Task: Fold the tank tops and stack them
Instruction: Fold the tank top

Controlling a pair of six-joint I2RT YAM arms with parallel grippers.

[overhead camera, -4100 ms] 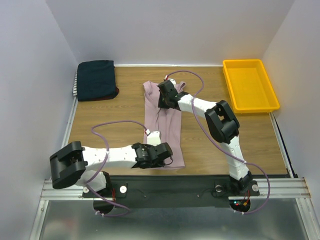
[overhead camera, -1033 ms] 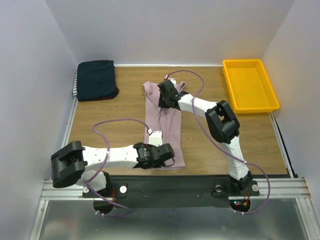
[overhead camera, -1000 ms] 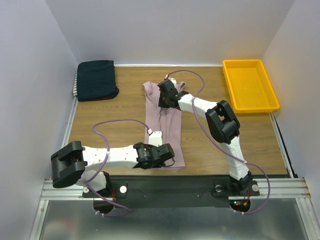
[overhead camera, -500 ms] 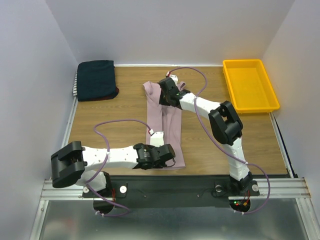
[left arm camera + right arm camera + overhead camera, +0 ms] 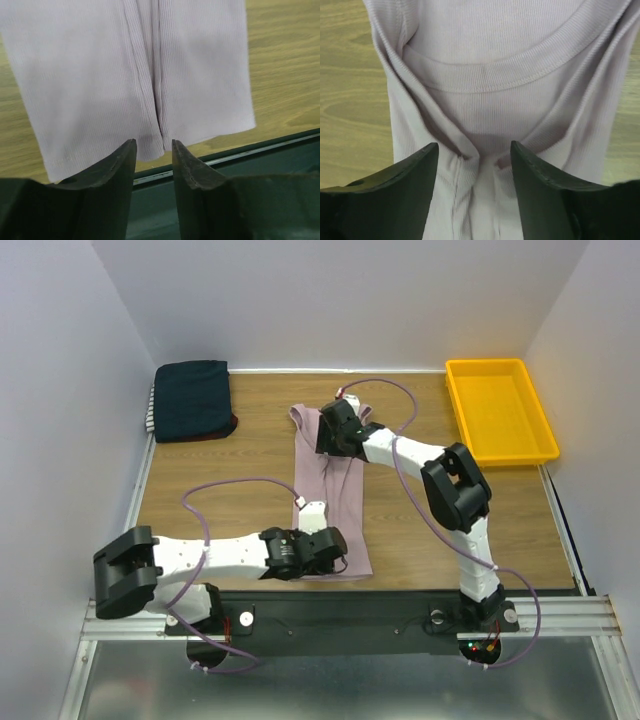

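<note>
Pink tank top (image 5: 335, 505) on wooden table (image 5: 230, 455)
We see left gripper (image 5: 153, 145) release hem, right gripper (image 5: 473, 147) neckline (hidden from above).

Pale pink tank top (image 5: 335, 502), navy stack (image 5: 193, 400), yellow tray (image 5: 456, 405)

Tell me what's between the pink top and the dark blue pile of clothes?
Just bare wooden table. Nothing sits between the pink tank top and the navy-topped folded pile. The top external view shows this.
</note>
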